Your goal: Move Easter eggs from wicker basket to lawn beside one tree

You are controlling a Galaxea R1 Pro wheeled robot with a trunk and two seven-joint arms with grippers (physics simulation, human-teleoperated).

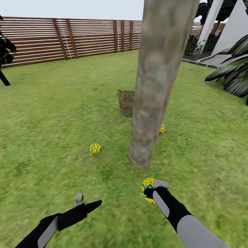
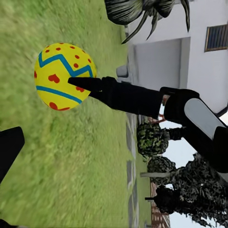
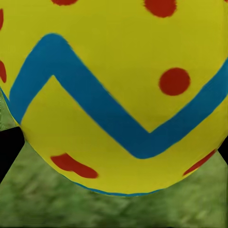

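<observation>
Near the foot of the tree (image 1: 156, 82), the right claw (image 1: 151, 191) is grasping one egg (image 1: 148, 187) low over the lawn (image 1: 51, 117). Two more eggs (image 1: 95, 148) (image 1: 162, 129) lie on the grass by the trunk. The basket (image 1: 126, 102) stands behind it. The left claw (image 1: 86, 203) is released and holds nothing.

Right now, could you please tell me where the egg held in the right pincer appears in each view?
Head view: held egg low, right of centre, near the tree trunk.
Left wrist view: the egg upper left, against a dark finger.
Right wrist view: the egg close up.
Shared landmark: lawn.
</observation>
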